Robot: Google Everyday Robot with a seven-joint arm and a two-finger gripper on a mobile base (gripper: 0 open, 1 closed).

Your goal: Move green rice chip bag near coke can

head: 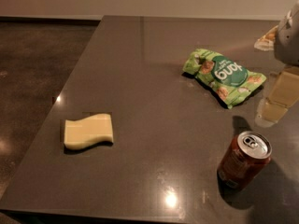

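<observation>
The green rice chip bag [223, 76] lies flat on the dark grey table [140, 69], right of the middle, with its logo upside down. The coke can [243, 159] stands upright near the front right, its silver top and pull tab showing, well apart from the bag. My gripper [276, 101] hangs at the right edge of the view, just right of the bag's near corner and behind the can. It holds nothing that I can see. The arm above it [288, 36] is partly cut off by the edge of the view.
A pale yellow wavy sponge [88, 131] lies at the front left. My gripper's other tan and white finger shows at the far right, partly hidden behind the arm. The table's left edge drops to a dark floor [32, 69].
</observation>
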